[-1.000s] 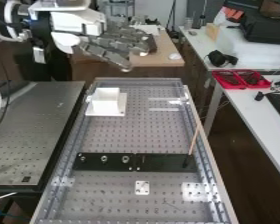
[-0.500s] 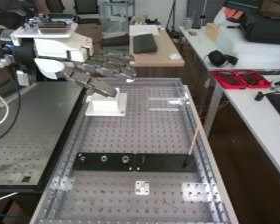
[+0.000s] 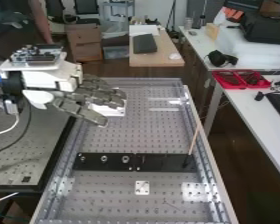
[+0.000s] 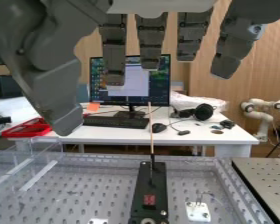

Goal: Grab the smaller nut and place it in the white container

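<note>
okay, hand (image 3: 86, 101) has come down at upper left of frame, half hiding the white container (image 3: 115, 111); fingers loosely straight, nothing held. smaller nut (image 3: 82, 158) still on black bar (image 3: 114, 167), lower left. probably approaching, grasp pending.

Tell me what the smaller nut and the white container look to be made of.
The smaller nut looks metal, probably steel: grey with a faint glint. The white container seems plastic, with a plain matte finish, though painted metal is possible.
</note>
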`<state>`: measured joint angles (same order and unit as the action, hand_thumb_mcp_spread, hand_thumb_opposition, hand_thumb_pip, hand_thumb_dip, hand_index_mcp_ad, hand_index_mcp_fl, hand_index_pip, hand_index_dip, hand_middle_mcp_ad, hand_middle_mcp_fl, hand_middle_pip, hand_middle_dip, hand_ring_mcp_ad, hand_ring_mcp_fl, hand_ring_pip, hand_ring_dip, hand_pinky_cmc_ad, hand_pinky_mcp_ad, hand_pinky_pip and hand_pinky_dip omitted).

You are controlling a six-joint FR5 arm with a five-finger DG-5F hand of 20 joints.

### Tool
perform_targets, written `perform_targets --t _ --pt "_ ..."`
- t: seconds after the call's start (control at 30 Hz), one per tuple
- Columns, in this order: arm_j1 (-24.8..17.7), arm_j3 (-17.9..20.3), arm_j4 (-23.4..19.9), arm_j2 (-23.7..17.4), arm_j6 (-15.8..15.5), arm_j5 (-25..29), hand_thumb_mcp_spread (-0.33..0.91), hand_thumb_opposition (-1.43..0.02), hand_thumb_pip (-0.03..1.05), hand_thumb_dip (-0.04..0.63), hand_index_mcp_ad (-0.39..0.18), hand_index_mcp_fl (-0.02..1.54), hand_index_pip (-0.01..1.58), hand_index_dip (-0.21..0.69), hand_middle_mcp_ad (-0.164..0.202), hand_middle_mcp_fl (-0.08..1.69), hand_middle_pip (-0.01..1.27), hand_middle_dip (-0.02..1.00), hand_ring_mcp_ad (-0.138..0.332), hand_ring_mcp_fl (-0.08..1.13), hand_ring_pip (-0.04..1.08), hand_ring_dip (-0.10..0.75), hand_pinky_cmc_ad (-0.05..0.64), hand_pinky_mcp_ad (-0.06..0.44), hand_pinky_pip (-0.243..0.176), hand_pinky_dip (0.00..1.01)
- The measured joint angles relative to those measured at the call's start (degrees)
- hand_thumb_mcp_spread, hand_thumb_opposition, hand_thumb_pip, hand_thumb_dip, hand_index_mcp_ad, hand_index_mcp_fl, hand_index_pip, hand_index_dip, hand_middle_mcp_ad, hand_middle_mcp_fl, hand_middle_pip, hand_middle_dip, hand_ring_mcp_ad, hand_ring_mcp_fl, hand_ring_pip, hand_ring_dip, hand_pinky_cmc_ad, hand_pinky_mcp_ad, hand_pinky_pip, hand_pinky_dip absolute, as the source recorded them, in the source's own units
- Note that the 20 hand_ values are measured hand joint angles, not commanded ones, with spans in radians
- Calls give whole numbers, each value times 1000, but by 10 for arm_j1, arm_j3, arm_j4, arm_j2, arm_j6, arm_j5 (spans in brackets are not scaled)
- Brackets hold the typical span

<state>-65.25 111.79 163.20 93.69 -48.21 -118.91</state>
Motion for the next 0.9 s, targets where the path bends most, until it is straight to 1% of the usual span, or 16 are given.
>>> perform_targets --t 0.07,0.1,0.2,0.3,0.43,0.57,0.63,0.7,0.73,0.77,0.8,0.9 --pt "5 2 -4 4 -7 -6 274 -787 775 155 -105 52 857 124 72 58 120 222 176 -3 86 93 398 330 -61 234" --pt "9 3 -6 7 -12 -10 293 -785 775 155 -106 33 899 113 68 58 124 222 176 -3 86 93 398 330 -61 234" --pt "19 7 -15 17 -22 -24 295 -806 777 157 -110 19 983 108 68 54 120 222 175 -3 86 93 398 328 -61 230" --pt "26 12 -31 26 -26 -38 290 -805 778 159 -122 24 1114 103 68 54 124 222 176 -3 86 93 398 328 -61 230" --pt "33 18 -54 39 -26 -55 312 -817 796 159 -126 23 1229 103 68 56 124 222 176 -3 86 93 398 330 -61 232" --pt "39 23 -78 58 -28 -74 312 -817 796 159 -138 21 1316 103 68 56 124 222 168 -3 87 93 398 330 -61 222" --pt "42 24 -83 70 -34 -84 312 -817 801 159 -143 16 1370 103 65 19 124 222 159 -3 87 93 398 330 -58 220" --pt "45 24 -87 82 -43 -94 314 -817 805 155 -143 16 1428 101 65 26 124 222 162 -3 87 93 398 330 -58 223" --pt "46 24 -88 85 -45 -97 314 -817 805 155 -152 17 1445 101 63 24 120 222 159 -3 82 93 398 330 -58 215" --pt "48 25 -92 91 -50 -103 316 -817 805 159 -148 21 1459 101 65 26 120 222 159 -3 82 93 398 330 -58 206" --pt "49 25 -96 95 -53 -107 321 -822 805 173 -143 21 1480 101 66 26 120 222 159 -3 86 93 398 330 -44 202" --pt "53 27 -107 105 -61 -119 340 -833 805 176 -154 12 1513 106 66 26 120 222 162 -3 82 93 398 330 -42 194"
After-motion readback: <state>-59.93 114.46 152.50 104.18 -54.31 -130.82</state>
